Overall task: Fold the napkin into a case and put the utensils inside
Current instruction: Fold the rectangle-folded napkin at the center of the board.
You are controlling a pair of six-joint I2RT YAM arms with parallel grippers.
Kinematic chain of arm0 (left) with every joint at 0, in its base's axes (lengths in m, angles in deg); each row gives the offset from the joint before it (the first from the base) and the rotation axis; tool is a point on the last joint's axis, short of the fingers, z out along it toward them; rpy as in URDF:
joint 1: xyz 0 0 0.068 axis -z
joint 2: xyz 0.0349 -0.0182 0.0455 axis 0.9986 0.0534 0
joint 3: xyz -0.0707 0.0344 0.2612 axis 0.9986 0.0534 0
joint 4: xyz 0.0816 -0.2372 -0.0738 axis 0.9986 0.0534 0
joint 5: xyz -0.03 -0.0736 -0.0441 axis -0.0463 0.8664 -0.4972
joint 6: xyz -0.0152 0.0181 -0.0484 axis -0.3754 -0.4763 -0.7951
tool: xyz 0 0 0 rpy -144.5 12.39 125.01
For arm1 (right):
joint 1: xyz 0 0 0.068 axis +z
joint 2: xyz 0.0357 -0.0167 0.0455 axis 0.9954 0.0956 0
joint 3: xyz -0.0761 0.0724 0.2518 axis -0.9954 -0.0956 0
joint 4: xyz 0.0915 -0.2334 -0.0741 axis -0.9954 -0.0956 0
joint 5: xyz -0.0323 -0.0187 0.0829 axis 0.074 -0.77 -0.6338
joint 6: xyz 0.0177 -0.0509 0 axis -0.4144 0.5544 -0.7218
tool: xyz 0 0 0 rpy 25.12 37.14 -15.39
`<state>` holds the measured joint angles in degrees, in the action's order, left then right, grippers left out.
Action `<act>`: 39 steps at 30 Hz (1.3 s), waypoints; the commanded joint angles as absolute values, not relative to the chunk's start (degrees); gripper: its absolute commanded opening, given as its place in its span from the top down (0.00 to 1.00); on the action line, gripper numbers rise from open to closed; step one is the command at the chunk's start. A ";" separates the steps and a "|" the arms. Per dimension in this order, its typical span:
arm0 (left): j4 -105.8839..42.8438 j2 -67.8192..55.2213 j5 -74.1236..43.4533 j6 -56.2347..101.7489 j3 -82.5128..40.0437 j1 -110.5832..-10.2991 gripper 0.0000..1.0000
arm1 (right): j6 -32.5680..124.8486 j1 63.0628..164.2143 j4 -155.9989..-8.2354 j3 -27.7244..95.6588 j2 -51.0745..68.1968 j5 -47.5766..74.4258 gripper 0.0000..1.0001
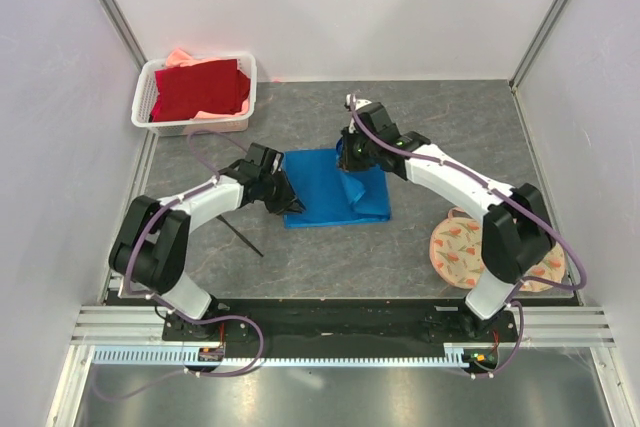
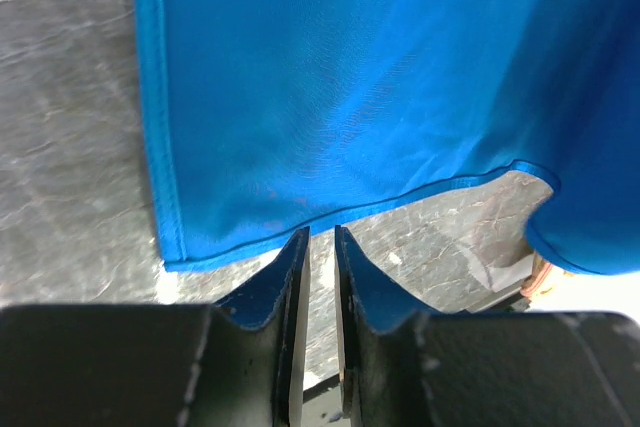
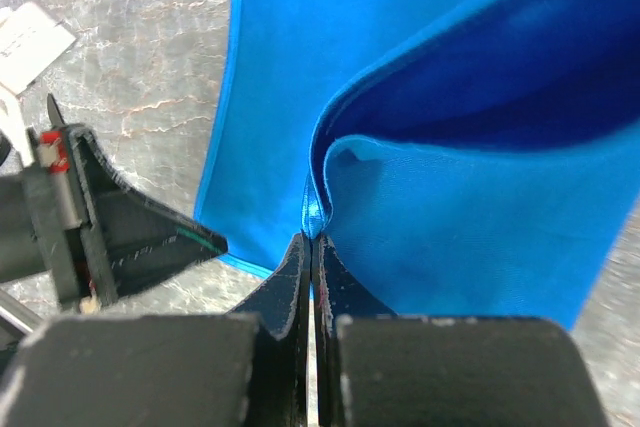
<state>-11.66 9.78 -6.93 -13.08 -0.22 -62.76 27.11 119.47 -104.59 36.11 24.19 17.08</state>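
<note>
Jaws of the right gripper [image 3: 312,242] are pressed fully together on a pinched ridge of the napkin [image 3: 265,107]. Its wrist view shows you the cloth lifted there and curling over itself, with a darker hollow under the raised layer. Jaws of the left gripper [image 2: 320,237] stand a thin slit apart, tips right at the napkin's hemmed edge. Bare table [image 2: 70,97] shows through the slit, so nothing is clamped between them.

Check the overhead view for placement. The napkin lies mid-table, with the left gripper at its left edge and the right gripper over its far middle. This view shows you one black utensil [image 1: 240,234] lying on the table left of the napkin, near it but not touching, one end hidden under the left arm. It also shows a white basket [image 1: 147,97] holding a red cloth [image 1: 200,89] at the far left corner. A round floral mat [image 1: 455,247] lies at the near right, partly covered by the right arm.

The right wrist view catches the left gripper at its left margin. You cannot tell from any view how many layers the pinch takes in, and the raised cloth nearest that camera is blurred.
</note>
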 commanded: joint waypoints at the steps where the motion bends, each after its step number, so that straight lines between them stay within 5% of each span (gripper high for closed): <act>1: -13.51 6.27 -9.71 -10.31 2.06 -62.68 0.78 | 25.01 121.86 -102.53 40.86 26.97 19.04 1.00; 39: -19.66 7.15 -8.83 -12.60 11.56 -62.68 0.81 | 9.36 125.82 -88.73 44.20 41.56 7.62 1.00</act>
<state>-19.35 8.20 -7.61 -12.91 10.27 -62.76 11.44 125.37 -91.57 41.75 39.99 9.30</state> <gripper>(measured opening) 0.193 0.010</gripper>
